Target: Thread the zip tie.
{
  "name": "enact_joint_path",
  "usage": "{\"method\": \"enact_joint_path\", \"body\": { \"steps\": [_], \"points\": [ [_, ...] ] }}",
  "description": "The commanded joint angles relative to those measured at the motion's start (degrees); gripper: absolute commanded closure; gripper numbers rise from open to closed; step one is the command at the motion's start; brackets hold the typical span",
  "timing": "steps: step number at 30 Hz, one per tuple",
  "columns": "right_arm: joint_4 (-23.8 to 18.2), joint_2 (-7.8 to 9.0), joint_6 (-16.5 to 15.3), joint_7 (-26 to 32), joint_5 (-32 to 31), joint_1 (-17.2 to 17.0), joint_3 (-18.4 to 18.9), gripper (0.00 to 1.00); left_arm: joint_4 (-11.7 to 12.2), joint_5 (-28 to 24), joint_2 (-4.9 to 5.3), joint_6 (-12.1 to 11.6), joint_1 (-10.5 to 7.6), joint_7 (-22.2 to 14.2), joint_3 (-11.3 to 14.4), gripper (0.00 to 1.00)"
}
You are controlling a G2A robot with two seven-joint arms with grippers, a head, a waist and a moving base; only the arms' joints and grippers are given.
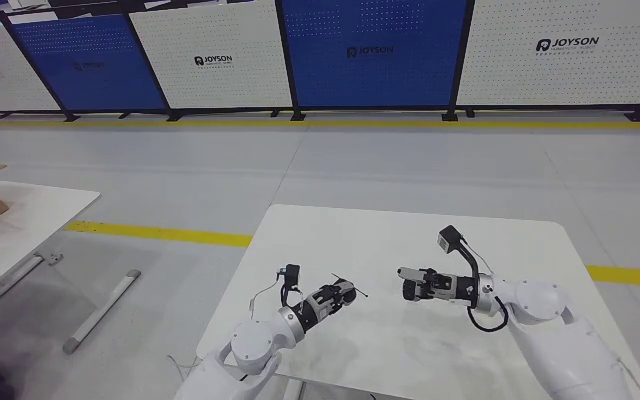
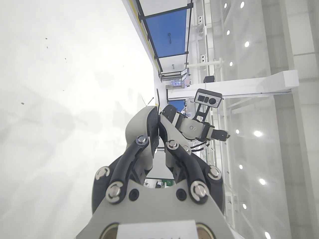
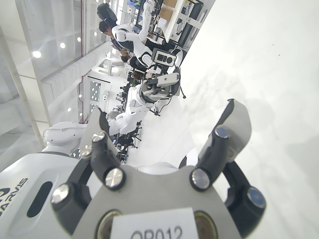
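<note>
Above the table, left claw pinches the zip tie, not yet threaded; right claw, spread at three o'clock, should probably grasp its tail.

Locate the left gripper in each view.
Top view: left gripper above the table's near-left area, tip toward the right gripper.
Left wrist view: left gripper close up, shut on the zip tie.
Right wrist view: left gripper farther off, facing the camera.
Shared landmark: the white table.

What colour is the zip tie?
Black, best seen in the left wrist view: zip tie pinched in the left gripper.
</note>
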Motion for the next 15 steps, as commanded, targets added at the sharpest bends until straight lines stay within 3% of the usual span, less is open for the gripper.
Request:
{"method": "enact_joint_path", "body": {
  "steps": [1, 4, 7, 11, 15],
  "points": [
    [0.0, 0.00, 0.0, 0.0, 0.0, 0.0, 0.0, 0.00, 0.0, 0.0, 0.00, 0.0, 0.00, 0.0, 0.0, 1.00],
    [0.0, 0.00, 0.0, 0.0, 0.0, 0.0, 0.0, 0.00, -0.3, 0.0, -0.05, -0.4, 0.00, 0.6, 0.1, 1.00],
    [0.0, 0.00, 0.0, 0.0, 0.0, 0.0, 0.0, 0.00, -2.1, -1.2, -0.06, -2.1, 1.01, 1.4, -0.4, 1.00],
    [0.0, 0.00, 0.0, 0.0, 0.0, 0.0, 0.0, 0.00, -6.5, -5.6, -0.04, -5.7, 3.27, 4.0, -3.1, 1.00],
    [0.0, 0.00, 0.0, 0.0, 0.0, 0.0, 0.0, 0.00, -11.5, -8.7, 0.18, -8.0, 5.68, 3.4, -6.0, 1.00]
  ]
}}
